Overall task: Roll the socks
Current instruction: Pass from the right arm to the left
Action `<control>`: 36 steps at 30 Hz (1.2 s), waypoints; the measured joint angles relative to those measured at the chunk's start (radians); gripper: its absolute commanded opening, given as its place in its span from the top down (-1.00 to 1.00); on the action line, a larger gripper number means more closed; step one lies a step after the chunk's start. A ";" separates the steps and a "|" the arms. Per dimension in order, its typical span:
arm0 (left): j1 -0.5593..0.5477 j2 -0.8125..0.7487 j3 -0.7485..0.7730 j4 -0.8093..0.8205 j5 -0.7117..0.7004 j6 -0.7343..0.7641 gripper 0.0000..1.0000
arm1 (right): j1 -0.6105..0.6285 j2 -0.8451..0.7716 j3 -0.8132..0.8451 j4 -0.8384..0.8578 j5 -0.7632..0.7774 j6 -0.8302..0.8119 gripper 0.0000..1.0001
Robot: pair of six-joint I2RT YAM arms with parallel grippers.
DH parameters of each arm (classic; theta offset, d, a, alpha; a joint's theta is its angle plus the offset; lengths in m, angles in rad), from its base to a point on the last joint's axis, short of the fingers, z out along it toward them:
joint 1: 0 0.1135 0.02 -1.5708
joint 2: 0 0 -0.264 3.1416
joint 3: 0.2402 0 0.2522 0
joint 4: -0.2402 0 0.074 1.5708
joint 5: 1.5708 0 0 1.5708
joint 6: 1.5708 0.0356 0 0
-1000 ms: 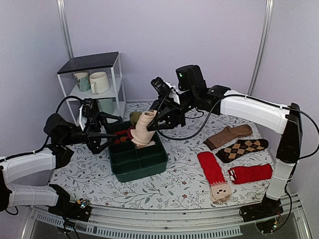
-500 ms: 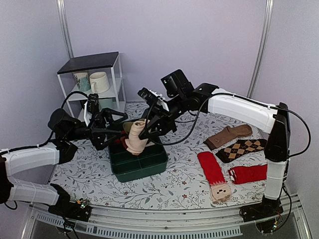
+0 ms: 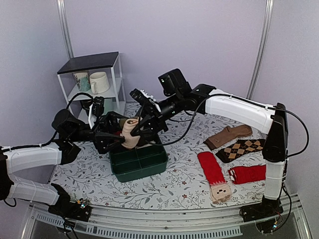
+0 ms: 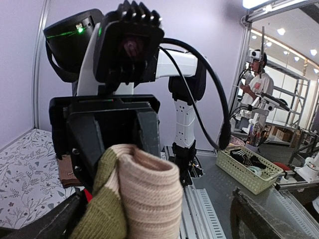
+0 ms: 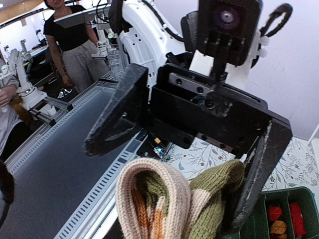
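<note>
A floral cloth covers the table, lilac walls behind, with a white wire shelf holding two mugs in the far left corner. From above, both arms meet over a dark green plastic bin, and the rolled sock hangs in the air between them, just above the bin's far edge. The right gripper is clamped on that roll; the left gripper faces it with fingers spread wide, one to each side. The left wrist camera shows the ribbed beige knit and olive cuff up close. Only the right wrist view reveals red and orange rolls lying in the bin's compartments. Off to the right lie a brown sock, an argyle sock and two red socks, all flat and unrolled
</note>
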 measured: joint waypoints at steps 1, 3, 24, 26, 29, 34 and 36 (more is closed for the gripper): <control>-0.002 -0.001 0.000 -0.005 -0.001 0.002 -0.99 | 0.000 0.000 -0.009 0.021 0.022 0.015 0.74; -0.003 -0.007 0.000 -0.022 -0.007 0.010 -0.98 | 0.000 0.000 -0.022 0.045 0.051 0.031 0.74; -0.011 -0.105 0.000 -0.313 -0.183 0.219 -0.78 | -0.010 -0.042 -0.085 0.207 0.155 0.202 0.74; -0.012 -0.105 0.000 -0.322 -0.187 0.229 -0.78 | -0.012 -0.048 -0.085 0.216 0.150 0.208 0.74; -0.013 -0.103 0.001 -0.335 -0.193 0.242 -0.79 | -0.013 -0.050 -0.085 0.224 0.137 0.216 0.74; -0.014 -0.088 0.014 -0.343 -0.206 0.251 -0.78 | -0.013 -0.050 -0.085 0.239 0.125 0.228 0.74; -0.014 -0.082 0.021 -0.342 -0.206 0.254 -0.74 | -0.013 -0.050 -0.085 0.240 0.123 0.231 0.74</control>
